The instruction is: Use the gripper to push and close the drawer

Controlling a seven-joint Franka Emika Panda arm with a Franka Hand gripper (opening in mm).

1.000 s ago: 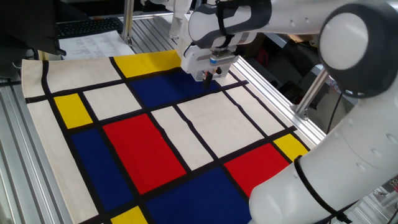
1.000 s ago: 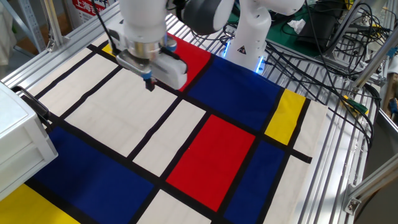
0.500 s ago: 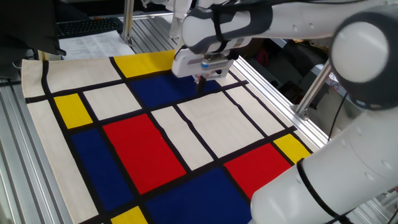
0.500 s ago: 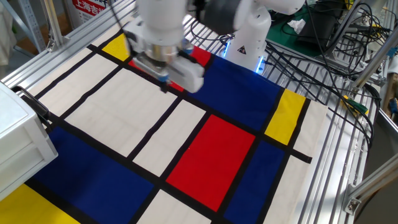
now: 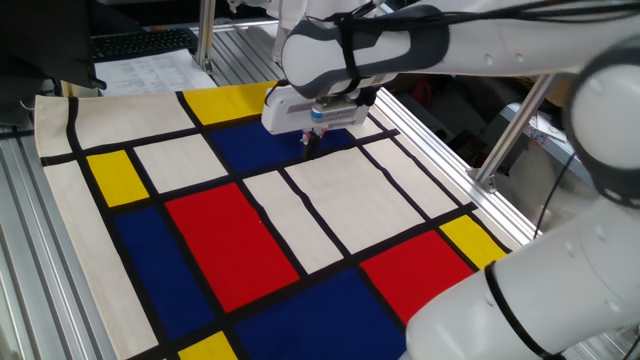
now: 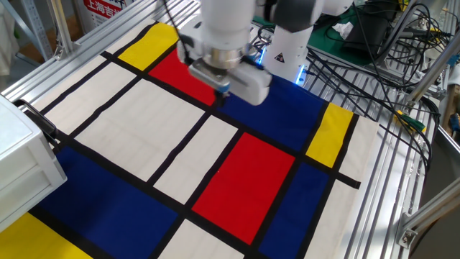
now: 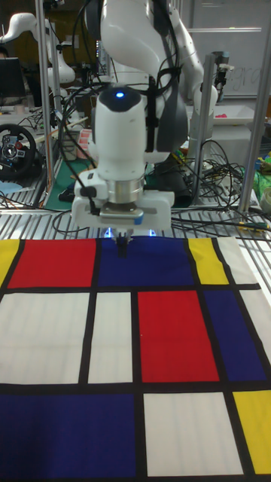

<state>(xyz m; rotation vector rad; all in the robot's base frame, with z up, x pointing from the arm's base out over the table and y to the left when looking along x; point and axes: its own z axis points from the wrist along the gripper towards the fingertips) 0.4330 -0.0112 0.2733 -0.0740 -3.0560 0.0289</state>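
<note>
My gripper [image 6: 221, 92] hangs well above the patterned cloth, over the border of a red panel and a blue one. Its short dark fingers are pressed together with nothing between them. It shows again as gripper [image 5: 312, 141] over the blue panel, and gripper [image 7: 123, 260] points straight down there. The white box cabinet [image 6: 13, 133] is cut off by the left edge of the other fixed view, far from the gripper. Its drawer [image 6: 32, 171] shows only as a white panel between seams, level with the box face. No knob shows.
A cloth [image 6: 172, 151] of red, blue, yellow and white panels with black lines covers the table. The arm's base [image 6: 287, 43] and a tangle of cables [image 6: 374, 50] lie beyond the far edge. Aluminium rails [image 5: 30, 280] frame the table, and a metal post [image 5: 505, 135] stands at one side.
The gripper has slid steadily across the cloth away from the cabinet, rightward in the other fixed view and leftward in one fixed view. Its fingers stayed shut.
</note>
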